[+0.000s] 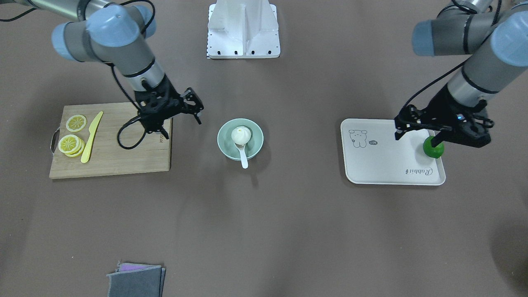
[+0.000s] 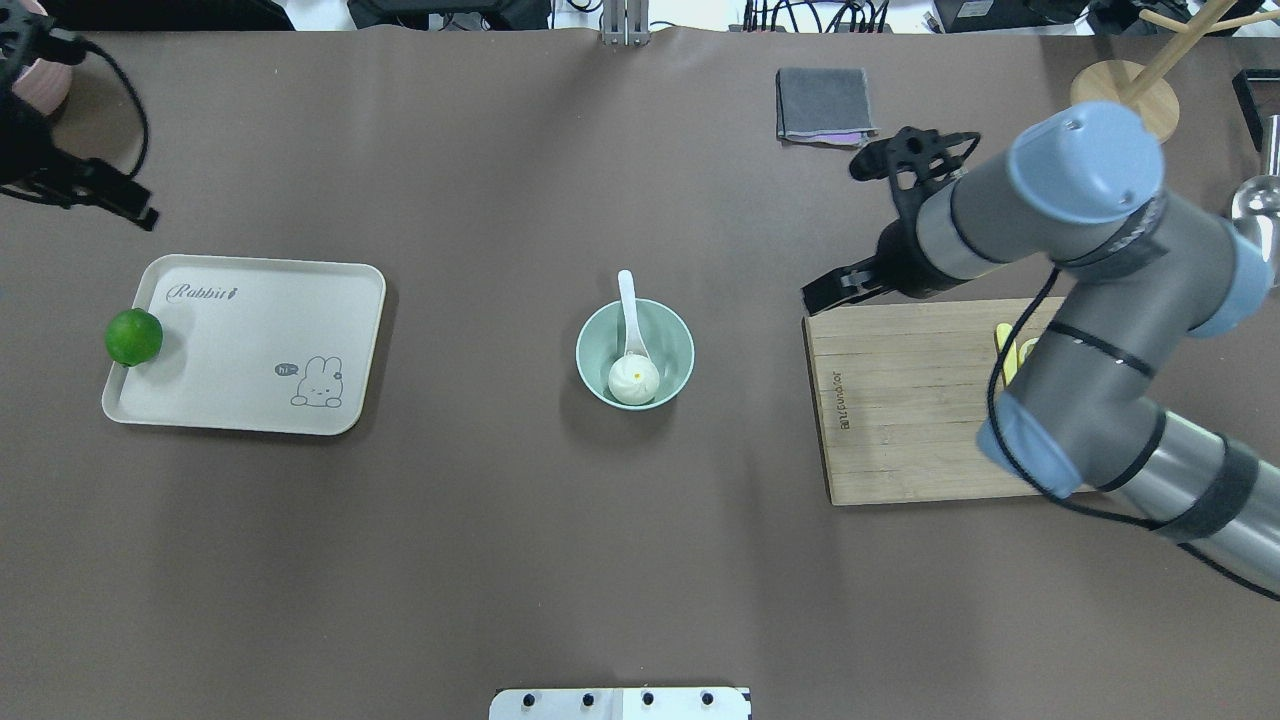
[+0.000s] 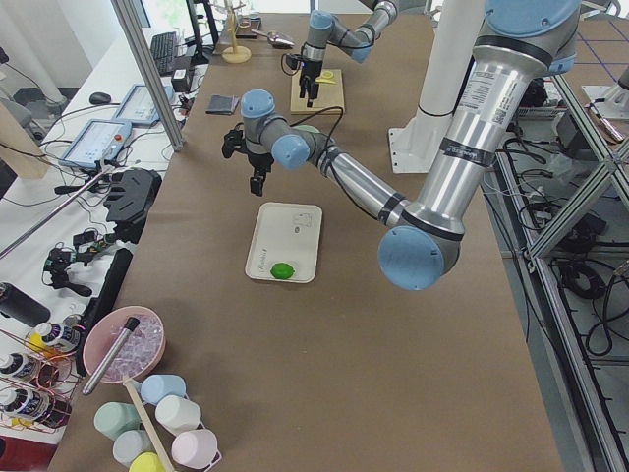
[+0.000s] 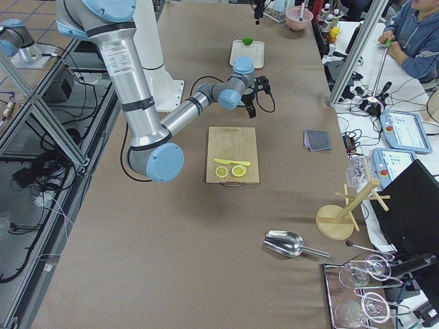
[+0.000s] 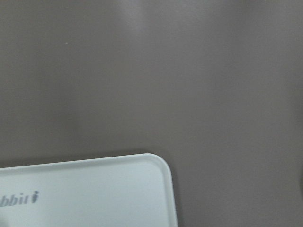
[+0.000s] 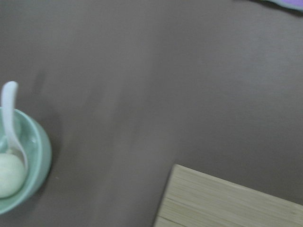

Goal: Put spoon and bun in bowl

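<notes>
The pale mint-green bowl [image 1: 254, 145] [image 2: 676, 337] stands at the table's middle. The white bun [image 1: 241, 134] [image 2: 634, 378] lies inside it. The white spoon [image 1: 243, 156] [image 2: 628, 305] has its scoop in the bowl by the bun, and its handle sticks out over the rim. My right gripper [image 1: 183, 128] is open and empty, above the cutting board's edge, clear of the bowl. My left gripper [image 1: 417, 136] is open and empty, above the tray's end near the lime. The right wrist view shows the bowl [image 6: 40, 151], bun [image 6: 9, 175] and spoon [image 6: 10, 113].
A wooden cutting board [image 1: 123, 156] [image 2: 900, 420] holds lemon slices [image 1: 76, 123] and a yellow knife [image 1: 91, 138]. A cream tray [image 1: 383, 165] [image 5: 118, 189] has a green lime [image 1: 433, 149] [image 2: 133, 337] at its edge. A grey cloth [image 1: 136, 280] lies at the operators' side.
</notes>
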`<state>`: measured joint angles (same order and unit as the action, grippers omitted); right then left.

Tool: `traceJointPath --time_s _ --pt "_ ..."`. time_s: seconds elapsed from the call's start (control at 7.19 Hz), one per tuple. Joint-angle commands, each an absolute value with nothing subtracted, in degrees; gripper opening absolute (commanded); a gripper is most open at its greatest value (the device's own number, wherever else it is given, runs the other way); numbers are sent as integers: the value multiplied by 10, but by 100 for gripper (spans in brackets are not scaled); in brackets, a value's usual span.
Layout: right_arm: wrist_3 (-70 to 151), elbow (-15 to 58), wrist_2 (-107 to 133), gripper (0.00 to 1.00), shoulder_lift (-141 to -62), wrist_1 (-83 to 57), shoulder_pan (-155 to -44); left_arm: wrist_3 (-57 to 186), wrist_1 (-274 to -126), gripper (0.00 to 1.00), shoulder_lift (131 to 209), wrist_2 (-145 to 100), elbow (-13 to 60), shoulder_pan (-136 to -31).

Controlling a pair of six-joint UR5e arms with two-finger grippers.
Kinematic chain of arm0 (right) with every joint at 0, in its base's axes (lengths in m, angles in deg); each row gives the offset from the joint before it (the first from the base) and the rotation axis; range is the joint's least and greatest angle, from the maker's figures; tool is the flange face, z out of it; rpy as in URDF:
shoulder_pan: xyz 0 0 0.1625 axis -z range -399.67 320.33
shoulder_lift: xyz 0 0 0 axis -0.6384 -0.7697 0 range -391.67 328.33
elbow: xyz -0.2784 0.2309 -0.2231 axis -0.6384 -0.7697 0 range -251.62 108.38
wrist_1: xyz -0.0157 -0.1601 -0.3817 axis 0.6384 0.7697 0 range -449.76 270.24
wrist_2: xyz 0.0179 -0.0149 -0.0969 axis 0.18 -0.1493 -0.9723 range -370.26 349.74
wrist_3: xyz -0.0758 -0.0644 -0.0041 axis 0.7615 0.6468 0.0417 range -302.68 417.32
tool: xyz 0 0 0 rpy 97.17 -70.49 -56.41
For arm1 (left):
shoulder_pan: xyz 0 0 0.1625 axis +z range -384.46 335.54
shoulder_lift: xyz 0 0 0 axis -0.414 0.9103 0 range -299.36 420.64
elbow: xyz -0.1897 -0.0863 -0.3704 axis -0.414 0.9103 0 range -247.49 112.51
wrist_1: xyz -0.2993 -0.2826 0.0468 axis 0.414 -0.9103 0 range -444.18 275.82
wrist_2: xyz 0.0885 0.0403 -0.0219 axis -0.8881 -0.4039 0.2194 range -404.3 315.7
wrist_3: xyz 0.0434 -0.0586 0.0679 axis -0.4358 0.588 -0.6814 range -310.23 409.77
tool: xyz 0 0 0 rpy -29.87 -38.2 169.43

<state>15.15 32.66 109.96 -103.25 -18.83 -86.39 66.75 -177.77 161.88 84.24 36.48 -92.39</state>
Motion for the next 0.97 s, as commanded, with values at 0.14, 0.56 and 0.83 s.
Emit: traceJointPath --time_s 0.14,0.56,0.83 --pt "367 320 1242 100 -1188 -187 -1048 472 -1779 98 1505 845 347 -1041" --pt "540 308 1244 100 -1282 -131 -1166 471 -1783 98 1458 862 342 -1053" --pt "655 272 1236 100 -1282 -72 -1230 473 -1782 98 1455 864 342 -1053"
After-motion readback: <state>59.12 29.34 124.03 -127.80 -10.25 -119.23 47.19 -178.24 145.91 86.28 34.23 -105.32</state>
